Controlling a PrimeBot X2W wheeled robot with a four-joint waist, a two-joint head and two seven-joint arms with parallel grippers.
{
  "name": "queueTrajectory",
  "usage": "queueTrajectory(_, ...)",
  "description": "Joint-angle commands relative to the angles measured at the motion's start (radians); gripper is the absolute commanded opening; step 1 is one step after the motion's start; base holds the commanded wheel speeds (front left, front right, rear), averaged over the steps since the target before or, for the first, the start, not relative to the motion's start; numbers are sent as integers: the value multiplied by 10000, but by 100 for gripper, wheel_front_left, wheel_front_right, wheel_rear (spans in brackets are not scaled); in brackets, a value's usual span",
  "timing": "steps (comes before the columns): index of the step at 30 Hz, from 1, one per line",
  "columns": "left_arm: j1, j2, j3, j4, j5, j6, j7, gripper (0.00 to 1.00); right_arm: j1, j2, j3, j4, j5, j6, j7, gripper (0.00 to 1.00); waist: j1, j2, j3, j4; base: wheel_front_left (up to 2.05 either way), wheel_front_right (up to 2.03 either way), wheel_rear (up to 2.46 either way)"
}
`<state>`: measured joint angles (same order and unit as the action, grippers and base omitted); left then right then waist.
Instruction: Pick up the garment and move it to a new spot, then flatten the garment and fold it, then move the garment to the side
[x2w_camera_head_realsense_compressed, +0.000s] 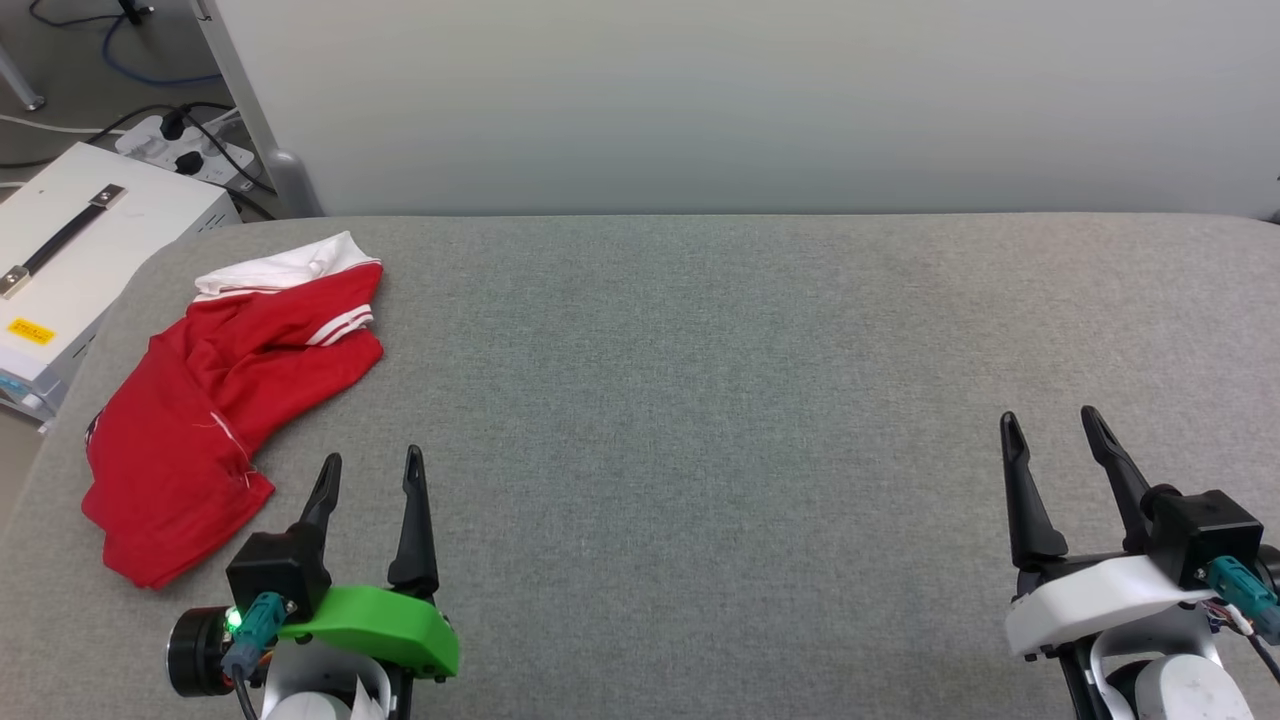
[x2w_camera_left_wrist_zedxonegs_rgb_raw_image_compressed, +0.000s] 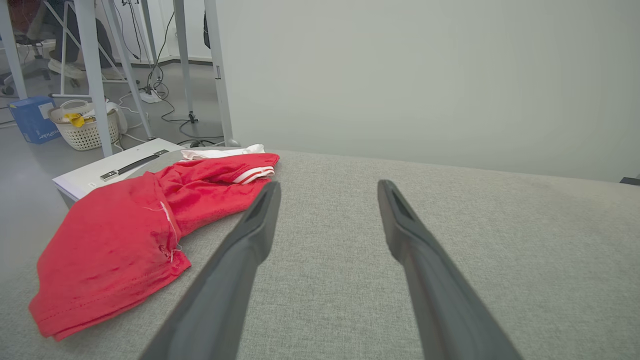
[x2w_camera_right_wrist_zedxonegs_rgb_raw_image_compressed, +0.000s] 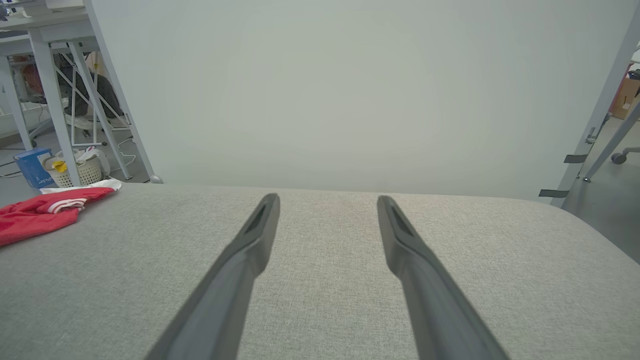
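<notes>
From the head camera I see the garment (x2w_camera_head_realsense_compressed: 215, 410) lying crumpled on the grey padded table (x2w_camera_head_realsense_compressed: 700, 400), at its far-left corner. It is mostly red, with a white sleeve and striped trim at its far end. My left gripper (x2w_camera_head_realsense_compressed: 370, 460) hovers just beside the garment's near right edge, fingers spread and holding nothing. My right gripper (x2w_camera_head_realsense_compressed: 1050, 415) is well apart from the garment on the other side of the table, also spread and empty. A white case with a black handle (x2w_camera_head_realsense_compressed: 70, 260) sits just left of the garment, off the table edge, and a power strip with cables (x2w_camera_head_realsense_compressed: 180, 145) lies on the floor beyond it. A pale partition wall (x2w_camera_head_realsense_compressed: 750, 100) runs behind the garment.

In the left wrist view, the garment (x2w_camera_left_wrist_zedxonegs_rgb_raw_image_compressed: 135, 230) is left of my open fingers (x2w_camera_left_wrist_zedxonegs_rgb_raw_image_compressed: 250, 240), with bare table cloth ahead of them. Beyond the garment stand metal table legs (x2w_camera_left_wrist_zedxonegs_rgb_raw_image_compressed: 95, 75), a white laundry basket (x2w_camera_left_wrist_zedxonegs_rgb_raw_image_compressed: 85, 127) and a blue box (x2w_camera_left_wrist_zedxonegs_rgb_raw_image_compressed: 32, 117).

In the right wrist view, the garment (x2w_camera_right_wrist_zedxonegs_rgb_raw_image_compressed: 40, 212) is far off to the left. The fingers (x2w_camera_right_wrist_zedxonegs_rgb_raw_image_compressed: 240, 260) are parted over bare cloth.
</notes>
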<state>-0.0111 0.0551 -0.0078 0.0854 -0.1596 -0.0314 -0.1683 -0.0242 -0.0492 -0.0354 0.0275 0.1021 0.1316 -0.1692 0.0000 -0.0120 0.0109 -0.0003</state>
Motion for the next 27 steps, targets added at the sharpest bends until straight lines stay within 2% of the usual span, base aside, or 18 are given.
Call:
queueTrajectory(1,195,-34,-21,44,-104,-64,-111,100,-161,-8,-25,35,112,-6,-113,100,0,82,3,10,0,0,0)
queueTrajectory(12,141,-38,-17,225,-267,-27,-335,100,-108,-8,243,74,75,-7,-334,100,0,92,35,583,0,0,0)
queueTrajectory(27,246,-44,158,319,-425,-91,-647,100,-64,-9,904,144,274,-8,-641,100,0,106,-34,2545,0,0,0)
